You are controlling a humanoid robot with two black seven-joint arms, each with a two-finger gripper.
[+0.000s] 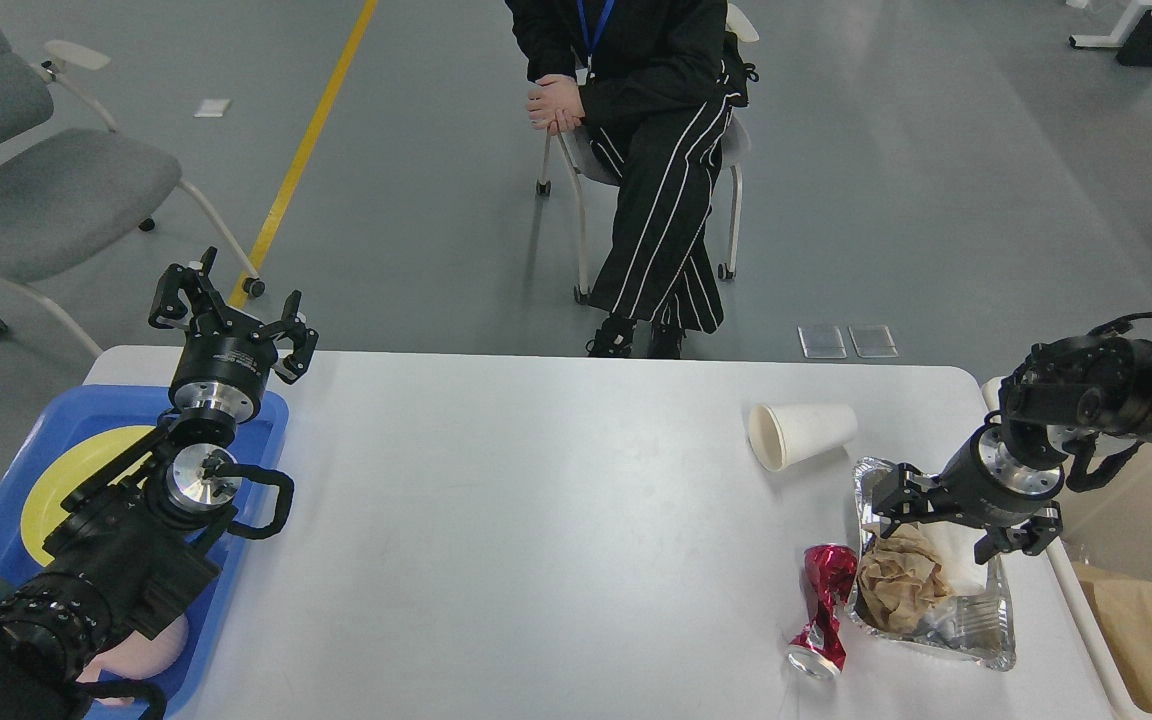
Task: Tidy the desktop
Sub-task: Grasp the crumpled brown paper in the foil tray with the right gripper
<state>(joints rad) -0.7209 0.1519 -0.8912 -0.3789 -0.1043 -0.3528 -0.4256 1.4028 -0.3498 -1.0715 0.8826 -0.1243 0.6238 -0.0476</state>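
The white desktop carries litter at its right end. A white paper cup lies on its side, and a crushed red can rests against a foil tray. Crumpled brown paper and a folded white napkin sit in that tray. My right gripper hangs open low over the tray's far half, its fingers spread either side of the napkin there and hiding most of it. At the far-left corner my left gripper stands open and empty.
A blue tray at the left edge holds a yellow plate and something pink. A beige bin with a brown paper bag stands right of the table. Beyond the far edge sit a person and a grey chair.
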